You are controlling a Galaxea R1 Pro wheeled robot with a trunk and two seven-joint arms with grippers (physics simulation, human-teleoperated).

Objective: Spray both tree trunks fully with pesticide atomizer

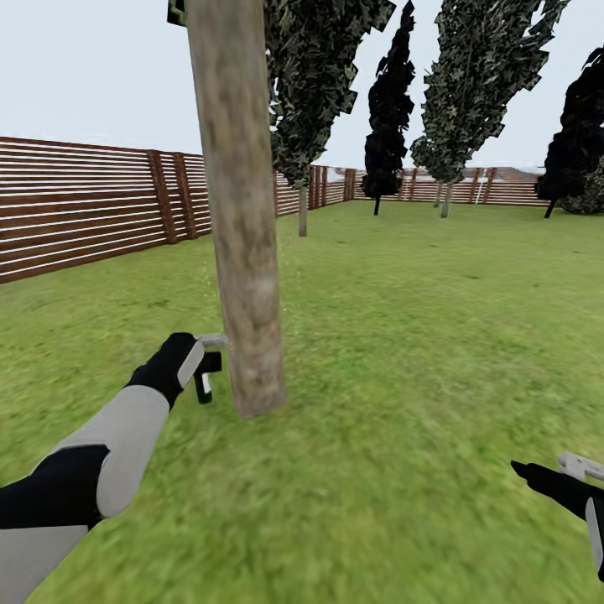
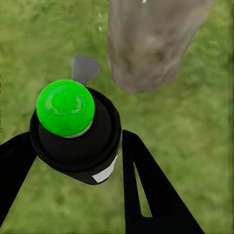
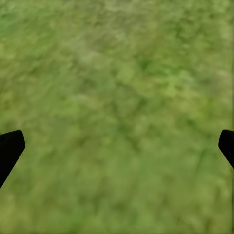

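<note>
Nearest the head camera, the left arm reaches forward from the lower left, and the left gripper (image 1: 205,356) holds the pesticide atomizer (image 1: 206,376), a small black body with a pale strip, just left of the tree trunk (image 1: 243,252) near its base. That trunk rises as a thick mottled grey-brown column out of the grass (image 1: 403,470), with no white specks that I can make out on the bark at this size. From the left wrist camera the atomizer (image 2: 78,141) looks quite different: a black cylinder seen end-on with a bright green dome on top, a grey nozzle tip pointing toward the trunk (image 2: 146,44), and a white patch low on its side. The dark fingers (image 2: 146,185) stand closed against either side of it, gripping it; a few pale flecks float beside the bark. At the lower right of the head view the right gripper (image 1: 579,466) hovers over the lawn, well apart from the tree, and its opening is hard to judge there. The right wrist camera settles that: its fingertips (image 3: 9,148) sit at the far edges of the frame, spread wide, with bare grass (image 3: 117,107) between them and nothing held. Far back, a brown slatted fence (image 1: 84,218) rings the lawn, with dark conifers (image 1: 387,109) before it.
</note>
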